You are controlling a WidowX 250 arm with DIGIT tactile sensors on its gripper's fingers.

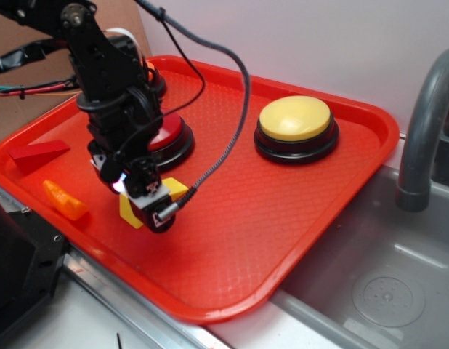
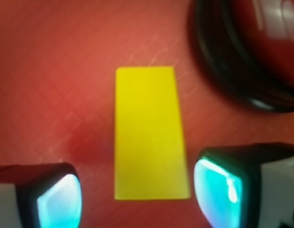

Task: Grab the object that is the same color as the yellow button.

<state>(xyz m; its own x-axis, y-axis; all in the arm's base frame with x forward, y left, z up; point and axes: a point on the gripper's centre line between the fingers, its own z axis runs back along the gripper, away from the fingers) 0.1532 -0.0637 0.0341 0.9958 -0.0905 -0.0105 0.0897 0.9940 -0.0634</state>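
Yellow wedge block (image 2: 151,133) lies flat on the red tray (image 1: 282,240), directly under the claw (image 1: 148,200). In the wrist view the claw's two fingers (image 2: 218,190) stand wide apart, one on each side of the block's near end, neither touching it. Just behind the claw sits the red-domed button (image 1: 165,137); the yellow button (image 1: 296,118) is farther off, toward the tray's far corner. An orange piece (image 1: 65,200) and a red wedge (image 1: 37,154) lie to the claw's other side.
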